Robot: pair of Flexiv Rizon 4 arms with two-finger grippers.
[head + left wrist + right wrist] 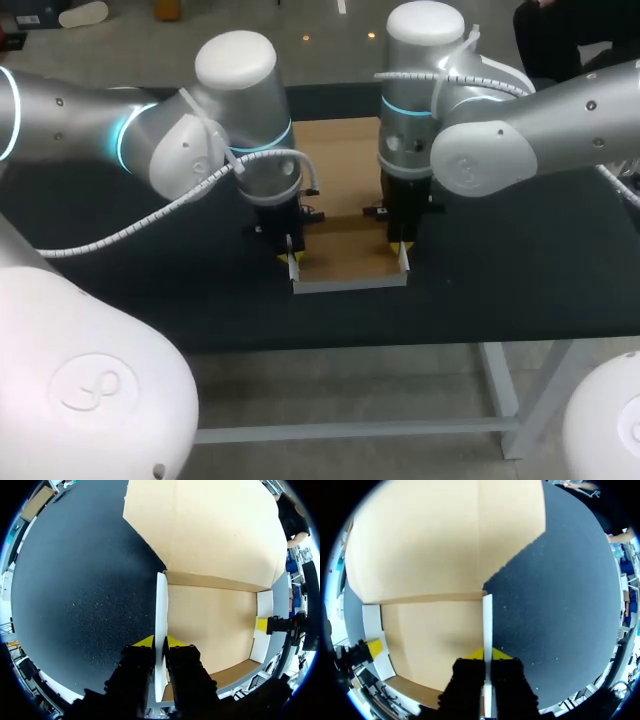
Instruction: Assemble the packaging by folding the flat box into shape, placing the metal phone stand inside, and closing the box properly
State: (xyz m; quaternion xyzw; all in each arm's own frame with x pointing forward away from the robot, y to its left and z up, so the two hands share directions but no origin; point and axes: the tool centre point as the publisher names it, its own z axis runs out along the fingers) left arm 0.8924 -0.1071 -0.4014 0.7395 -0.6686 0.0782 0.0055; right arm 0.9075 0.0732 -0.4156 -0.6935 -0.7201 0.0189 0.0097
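The box (345, 165) lies mid-bench (130, 290); left gripper (291, 258) pinches the left side flap (161, 605) upright, right gripper (403, 252) clamps the right flap (487, 615); an uneven pull could tear a crease, or let a flap slip free.

This looks like a robotics lab or test workshop, not a home or a shop. Two silver industrial arms, the left arm (60, 120) and the right arm (560, 120), each with a glowing blue ring (122, 140) at a joint, stand over a plain work table (150, 290) topped with a black mat. The table rests on a bare grey metal frame (505, 385). White ribbed cable conduit (130, 232) hangs loosely off the left arm. A brown cardboard box (350, 255) lies on the mat near the middle, between the arms.
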